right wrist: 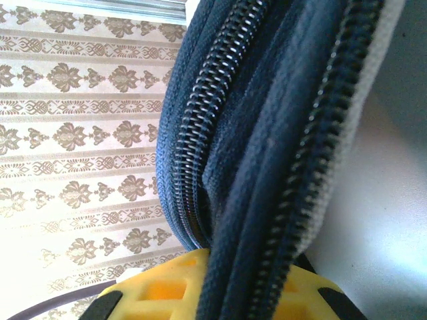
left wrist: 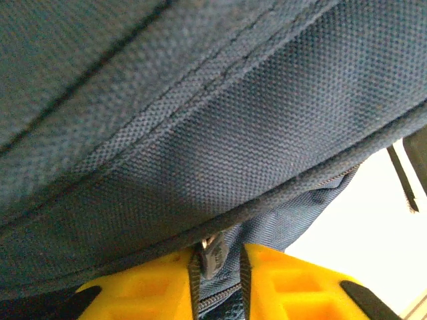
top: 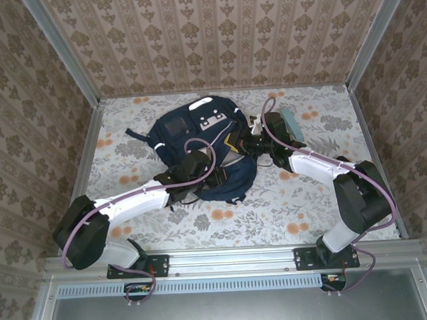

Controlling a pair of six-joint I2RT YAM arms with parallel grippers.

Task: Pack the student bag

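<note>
Only my right hand is clamped on the student bag (top: 195,132), which lies at the centre of the floral worktop (top: 307,198).

In the top view my left hand (top: 218,177) meets the bag's lower edge and my right hand (top: 239,145) its right side. From the left wrist I see the yellow fingers (left wrist: 147,290) nearly closed, with the zipper pull (left wrist: 210,257) just at their tips. From the right wrist, the fingers (right wrist: 167,287) are nipped onto the bag's zippered rim.
</note>
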